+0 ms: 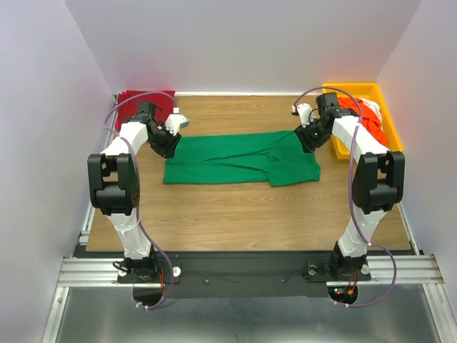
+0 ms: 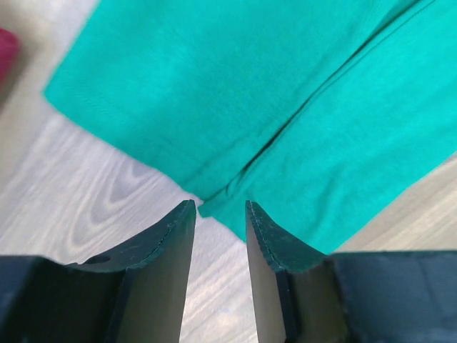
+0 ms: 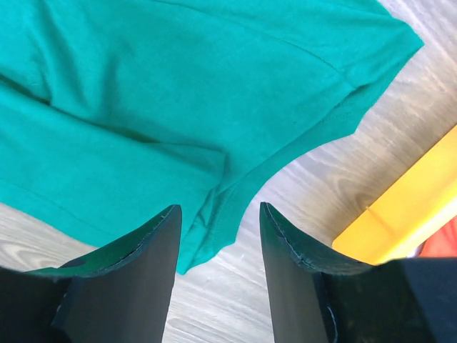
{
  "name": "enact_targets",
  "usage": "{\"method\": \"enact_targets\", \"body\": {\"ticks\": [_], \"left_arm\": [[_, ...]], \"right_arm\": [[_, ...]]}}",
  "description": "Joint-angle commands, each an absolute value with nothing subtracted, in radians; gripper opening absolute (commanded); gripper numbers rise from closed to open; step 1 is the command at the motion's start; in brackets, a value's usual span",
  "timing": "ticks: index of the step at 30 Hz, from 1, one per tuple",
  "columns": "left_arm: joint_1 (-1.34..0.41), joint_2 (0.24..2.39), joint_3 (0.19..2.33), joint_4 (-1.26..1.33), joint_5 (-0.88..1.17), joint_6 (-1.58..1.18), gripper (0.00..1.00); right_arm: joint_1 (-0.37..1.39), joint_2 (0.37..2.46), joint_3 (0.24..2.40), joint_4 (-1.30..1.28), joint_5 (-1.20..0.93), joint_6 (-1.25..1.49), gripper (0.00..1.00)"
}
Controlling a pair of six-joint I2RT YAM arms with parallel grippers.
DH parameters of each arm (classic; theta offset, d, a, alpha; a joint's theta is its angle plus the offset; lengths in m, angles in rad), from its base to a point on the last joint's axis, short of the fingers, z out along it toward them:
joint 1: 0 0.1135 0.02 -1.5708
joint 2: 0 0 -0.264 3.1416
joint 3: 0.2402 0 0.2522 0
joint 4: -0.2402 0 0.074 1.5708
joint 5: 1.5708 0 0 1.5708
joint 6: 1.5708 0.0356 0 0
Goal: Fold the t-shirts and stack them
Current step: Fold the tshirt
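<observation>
Empty, half-parted jaws of left gripper and right gripper, above green t-shirt.

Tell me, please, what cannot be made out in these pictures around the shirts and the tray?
- Dark red t-shirt: top view, near part hidden by the left arm; left wrist view, only a blurred sliver at the edge.
- Yellow tray: top view, right arm covers part; the shirts bundled inside cannot be counted.
- Left gripper and right gripper: top view, tips hidden under the wrists.
</observation>
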State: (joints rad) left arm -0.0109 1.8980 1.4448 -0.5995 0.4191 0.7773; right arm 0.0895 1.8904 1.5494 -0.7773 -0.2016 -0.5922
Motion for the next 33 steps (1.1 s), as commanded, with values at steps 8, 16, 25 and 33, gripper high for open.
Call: {"method": "enact_targets", "body": {"ticks": [8,16,25,33], "left_arm": [[-0.008,1.874,1.322,-0.474,0.468,0.715,0.46],[-0.009,1.881,1.169,-0.446,0.425,0.744,0.40],[-0.008,1.741,0.938,-0.440,0.428,0.773,0.36],[-0.008,1.524,0.885,-0.502,0.460,0.790,0.44]], "right_arm": [[0.083,1.968,1.488,-0.733,-0.249,-0.563,0.49],[0.083,1.971,1.399,-0.710,-0.232,-0.578,0.45],[0.083,1.833,1.175,-0.706,-0.236,-0.603,0.44],[0.081,1.614,1.107,-0.749,-0.256,-0.560,0.46]]}}
